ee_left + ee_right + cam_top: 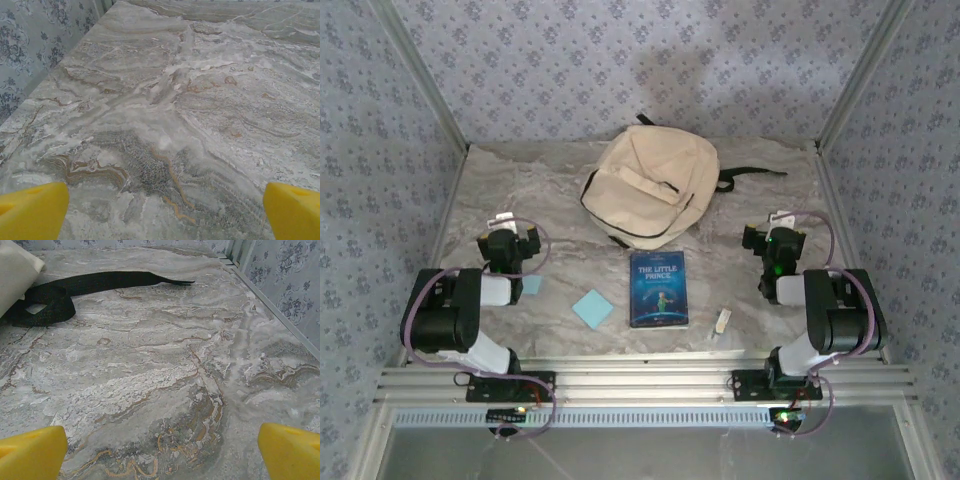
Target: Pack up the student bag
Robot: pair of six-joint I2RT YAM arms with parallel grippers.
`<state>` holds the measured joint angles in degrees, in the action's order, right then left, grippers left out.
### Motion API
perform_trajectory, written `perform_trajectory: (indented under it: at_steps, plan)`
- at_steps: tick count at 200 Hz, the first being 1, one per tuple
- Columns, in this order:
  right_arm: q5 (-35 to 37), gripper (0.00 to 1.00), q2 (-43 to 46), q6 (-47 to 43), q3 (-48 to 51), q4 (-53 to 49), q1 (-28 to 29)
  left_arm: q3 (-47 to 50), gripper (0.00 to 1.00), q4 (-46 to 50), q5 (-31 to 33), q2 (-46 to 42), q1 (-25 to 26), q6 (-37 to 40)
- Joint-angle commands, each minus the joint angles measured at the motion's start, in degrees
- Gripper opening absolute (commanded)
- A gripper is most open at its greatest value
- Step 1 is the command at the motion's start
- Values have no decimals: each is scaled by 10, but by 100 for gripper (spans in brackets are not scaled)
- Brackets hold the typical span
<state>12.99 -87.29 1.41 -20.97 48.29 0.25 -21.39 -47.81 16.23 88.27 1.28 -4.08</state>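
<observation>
The student bag (650, 186), a cream backpack with black zippers, lies flat at the back middle of the marble table, with a black strap (752, 175) trailing off to its right. In the right wrist view a corner of the bag (14, 271) and its strap (90, 282) show at the upper left. My left gripper (512, 228) hovers at the left of the table, open, its yellow fingertips (32, 210) wide apart over bare marble. At the right, my right gripper (773, 232) is also open and holds nothing, with yellow fingertips (290, 450) spread.
A dark blue book (658, 289) lies in front of the bag. A light blue square pad (592, 308) sits left of it and a smaller blue piece (531, 284) by the left arm. A small pale stick-like item (721, 323) lies right of the book. Patterned walls enclose the table.
</observation>
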Motion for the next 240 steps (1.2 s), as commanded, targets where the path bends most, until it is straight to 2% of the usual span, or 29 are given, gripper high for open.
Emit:
perform_trajectory:
  at_steps: [1, 55, 124, 140, 162, 180, 207, 240]
  plan:
    - [-2, 100, -1, -11, 0, 10, -1, -8, 100, -18, -4, -3, 1, 5]
    - [-12, 100, 0, -8, -1, 8, -6, -12, 100, -10, -52, -5, -13, 5]
    - [-14, 100, 0, -9, 0, 7, -6, -11, 99, -12, -51, -5, -13, 5]
    - [-9, 100, 5, -11, -1, 4, -4, -27, 100, 38, -37, -30, -13, -1]
    - [22, 100, 50, -23, -34, -89, 14, -85, 97, 185, -18, -92, -12, -3]
    - [55, 100, 78, -1, -99, -225, 28, -133, 97, 282, 26, -130, -8, -68]
    - [54, 100, 87, 79, -194, -407, 50, -191, 96, 377, -25, -150, 2, -208]
    - [-5, 100, 79, 162, -273, -544, 102, -246, 96, 442, -66, -113, 77, -303]
